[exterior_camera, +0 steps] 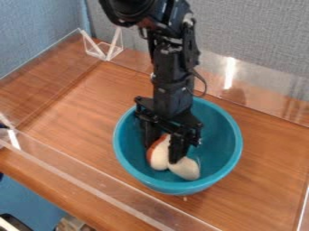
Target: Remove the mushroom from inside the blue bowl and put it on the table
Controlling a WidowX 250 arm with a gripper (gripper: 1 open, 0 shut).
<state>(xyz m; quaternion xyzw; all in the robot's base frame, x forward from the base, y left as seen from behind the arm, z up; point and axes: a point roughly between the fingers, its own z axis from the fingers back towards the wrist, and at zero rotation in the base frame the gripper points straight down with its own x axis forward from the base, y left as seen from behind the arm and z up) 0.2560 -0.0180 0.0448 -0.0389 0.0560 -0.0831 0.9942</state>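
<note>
The blue bowl [225, 144] stands on the brown wood table [72, 99], right of centre and near the front wall. The mushroom [161, 157] lies at the bowl's bottom, its orange-brown cap to the left and its cream stem to the right. My gripper [171, 150] reaches straight down into the bowl on the black arm. Its jaws are open, with one black finger [151, 143] on each side of the mushroom. The arm's body hides the mushroom's upper part. From here I cannot tell whether the fingers touch it.
Low clear acrylic walls [72, 176] edge the table along the front, left and back. A white triangular stand [103, 45] sits at the back left corner. Bare wood stretches left of the bowl.
</note>
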